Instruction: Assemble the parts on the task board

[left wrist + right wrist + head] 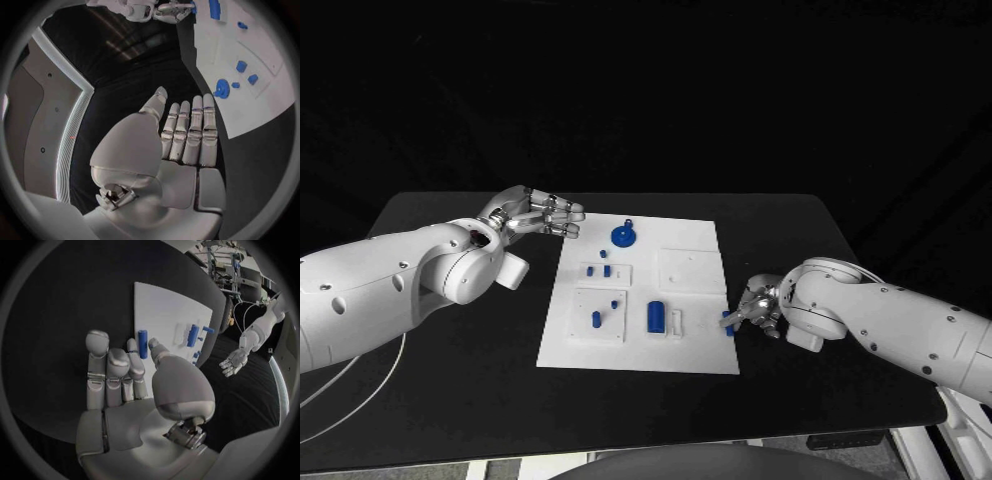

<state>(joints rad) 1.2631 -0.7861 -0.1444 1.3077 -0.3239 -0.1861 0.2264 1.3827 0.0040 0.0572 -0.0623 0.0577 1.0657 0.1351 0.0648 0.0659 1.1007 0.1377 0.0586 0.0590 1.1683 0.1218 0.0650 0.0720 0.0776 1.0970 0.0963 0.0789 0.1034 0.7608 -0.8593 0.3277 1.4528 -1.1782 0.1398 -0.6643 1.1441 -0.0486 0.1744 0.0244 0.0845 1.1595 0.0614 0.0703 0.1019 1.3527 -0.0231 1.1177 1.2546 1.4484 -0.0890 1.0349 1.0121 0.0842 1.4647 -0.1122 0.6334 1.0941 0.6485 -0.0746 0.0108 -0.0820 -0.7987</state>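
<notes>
Small blue part (pixel 728 322): long axis along the task board's (pixel 689 350) right edge, at the right hand's (pixel 759 308) fingertips, seemingly unheld. Left hand (pixel 531 212), empty, fingers apart, well away.

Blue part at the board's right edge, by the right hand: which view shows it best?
Right wrist view: the small blue part lies unobstructed on the task board, just beyond the right hand fingertips. In the head view the part is partly hidden by that hand. The left wrist view shows it tiny, at the circle's rim.
</notes>
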